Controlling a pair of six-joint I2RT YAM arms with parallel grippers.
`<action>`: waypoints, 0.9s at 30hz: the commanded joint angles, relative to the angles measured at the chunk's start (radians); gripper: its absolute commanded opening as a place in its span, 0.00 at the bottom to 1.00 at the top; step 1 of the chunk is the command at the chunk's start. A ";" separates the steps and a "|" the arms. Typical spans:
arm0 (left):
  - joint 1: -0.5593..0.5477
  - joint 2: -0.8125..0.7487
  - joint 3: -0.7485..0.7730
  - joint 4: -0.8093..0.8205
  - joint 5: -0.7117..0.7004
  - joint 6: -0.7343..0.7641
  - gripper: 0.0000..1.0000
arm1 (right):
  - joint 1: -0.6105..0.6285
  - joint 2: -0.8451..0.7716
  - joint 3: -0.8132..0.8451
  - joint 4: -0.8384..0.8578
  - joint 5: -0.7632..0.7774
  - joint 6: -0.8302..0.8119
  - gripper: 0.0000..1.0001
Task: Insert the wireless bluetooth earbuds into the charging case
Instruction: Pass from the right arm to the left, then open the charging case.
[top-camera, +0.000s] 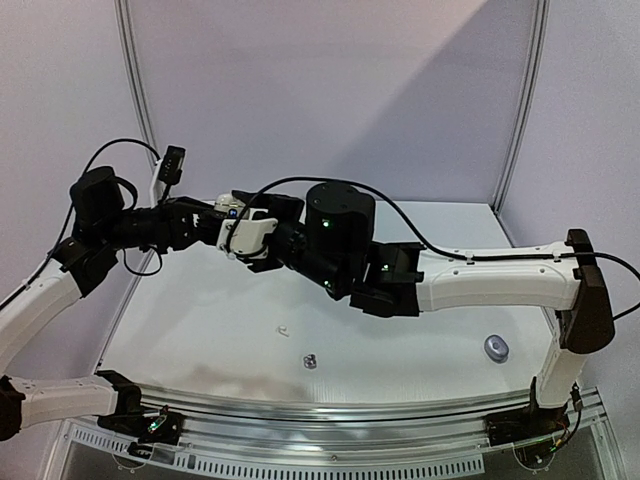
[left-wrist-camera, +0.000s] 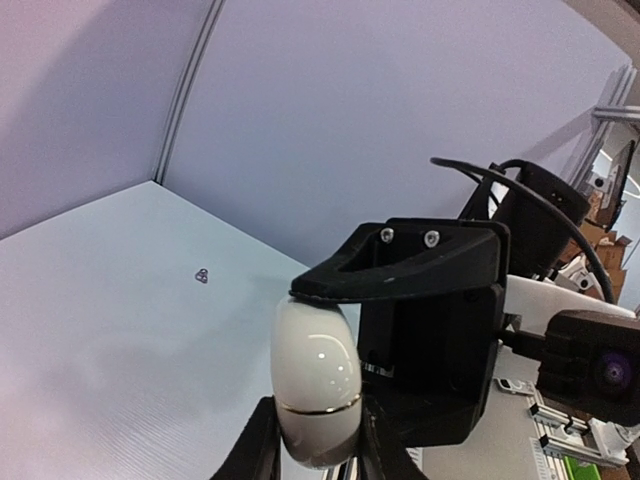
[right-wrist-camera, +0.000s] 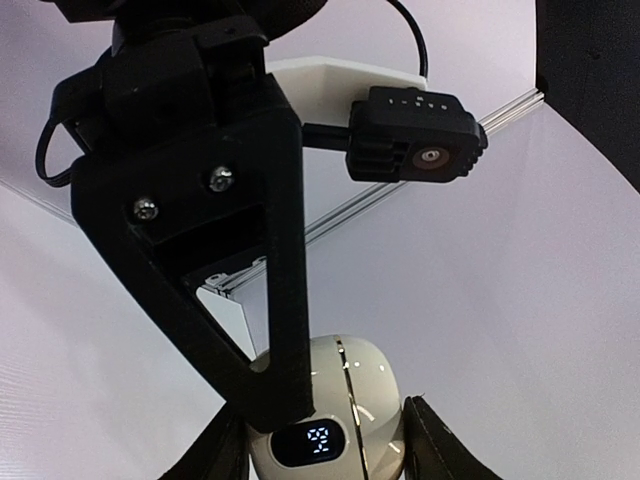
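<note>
Above the table: both arms meet high over the back left of the surface. You have the white charging case (left-wrist-camera: 315, 375) between them, well clear of the tabletop.
Left gripper (left-wrist-camera: 318, 452): closed round the lower half of the case, with a finger tight against each side.
Right gripper (right-wrist-camera: 325, 448): its fingers flank the other end of the case and look pressed onto it (the left gripper's black finger hides part of one side, so you see contact clearly on one side only).
Case: glossy and egg-shaped, with the lid shut along a thin seam. A small lit display (right-wrist-camera: 318, 441) faces the right wrist camera.
Earbuds: two show, both lying on the table well below the grippers. The white earbud (top-camera: 283, 329) is in front of them, and the dark earbud (top-camera: 310, 361) lies near it, a little closer to the arm bases.
Table (top-camera: 200, 320): pale and matte, with a metal rail (top-camera: 350, 415) along the near edge. A small round grey object (top-camera: 496, 347) lies to the right, well apart from the earbuds.
Room: plain lilac wall panels (top-camera: 330, 90) joined by slim metal posts (top-camera: 135, 80).
</note>
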 joint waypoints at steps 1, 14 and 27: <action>-0.014 0.003 0.023 -0.015 0.004 0.005 0.17 | 0.016 0.017 0.016 0.021 -0.009 -0.009 0.15; -0.013 -0.029 0.026 -0.091 -0.030 0.132 0.00 | 0.014 -0.005 -0.023 0.059 0.066 0.076 0.99; -0.029 -0.086 -0.003 -0.153 0.107 0.605 0.00 | -0.123 -0.139 0.082 -0.499 -0.614 0.697 0.99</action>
